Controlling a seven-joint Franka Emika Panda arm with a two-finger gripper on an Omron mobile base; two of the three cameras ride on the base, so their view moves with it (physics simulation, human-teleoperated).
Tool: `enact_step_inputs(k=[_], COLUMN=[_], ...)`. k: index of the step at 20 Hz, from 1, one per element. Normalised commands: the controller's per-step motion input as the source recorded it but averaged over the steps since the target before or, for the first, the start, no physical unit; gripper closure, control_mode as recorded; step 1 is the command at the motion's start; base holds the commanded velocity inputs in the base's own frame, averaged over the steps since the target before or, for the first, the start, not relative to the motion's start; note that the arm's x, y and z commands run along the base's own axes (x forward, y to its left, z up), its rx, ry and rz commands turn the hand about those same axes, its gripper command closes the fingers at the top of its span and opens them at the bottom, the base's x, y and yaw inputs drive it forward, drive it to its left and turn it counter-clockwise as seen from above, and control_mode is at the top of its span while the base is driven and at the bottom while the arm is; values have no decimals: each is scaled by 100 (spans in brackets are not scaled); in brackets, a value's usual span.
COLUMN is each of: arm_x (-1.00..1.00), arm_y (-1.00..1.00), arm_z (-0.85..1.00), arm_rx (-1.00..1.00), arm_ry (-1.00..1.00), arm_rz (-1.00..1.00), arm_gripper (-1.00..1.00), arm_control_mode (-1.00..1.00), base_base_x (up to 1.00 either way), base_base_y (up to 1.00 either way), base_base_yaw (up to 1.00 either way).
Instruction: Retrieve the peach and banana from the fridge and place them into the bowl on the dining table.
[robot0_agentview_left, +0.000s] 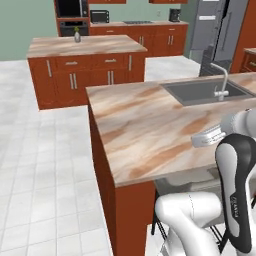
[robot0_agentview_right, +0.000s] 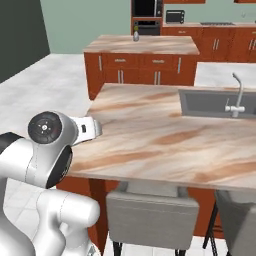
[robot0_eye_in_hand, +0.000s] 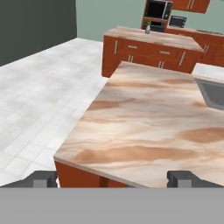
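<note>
The dining table (robot0_agentview_left: 145, 130) (robot0_agentview_right: 145, 140) (robot0_eye_in_hand: 144, 122) has a marbled beige and reddish-brown top and stands right in front of me. My gripper (robot0_eye_in_hand: 113, 179) hovers short of the table's near edge, open wide, with nothing between its dark fingertips (robot0_eye_in_hand: 41, 178). At the far back right stands the grey fridge (robot0_agentview_left: 216, 35), and white bins show on its door. The peach, the banana and the bowl are out of view.
A sink (robot0_agentview_left: 202, 92) (robot0_agentview_right: 215, 102) with a faucet (robot0_agentview_left: 222, 80) is set into the table's far end. Grey chairs (robot0_agentview_right: 150, 210) stand tucked under its near side. A kitchen island (robot0_agentview_left: 85, 47) (robot0_agentview_right: 142, 45) lies beyond, across white tiled floor (robot0_agentview_left: 40, 165).
</note>
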Motion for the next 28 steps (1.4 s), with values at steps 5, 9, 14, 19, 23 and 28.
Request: enact_step_inputs(k=[5, 9, 14, 19, 23, 28], arm_x=[0, 0, 0, 0, 0, 0], arm_y=[0, 0, 0, 0, 0, 0], arm_z=[0, 0, 0, 0, 0, 0], arm_rx=[0, 0, 0, 0, 0, 0], arm_ry=[0, 0, 0, 0, 0, 0], arm_rz=[0, 0, 0, 0, 0, 0], arm_gripper=[-100, -100, -100, -100, -100, -100], arm_control_mode=[100, 100, 100, 100, 100, 100], base_base_x=[1, -17, 17, 99, 100, 100], base_base_y=[100, 100, 100, 72, 49, 70], base_base_yaw=[10, 33, 15, -15, -43, -53])
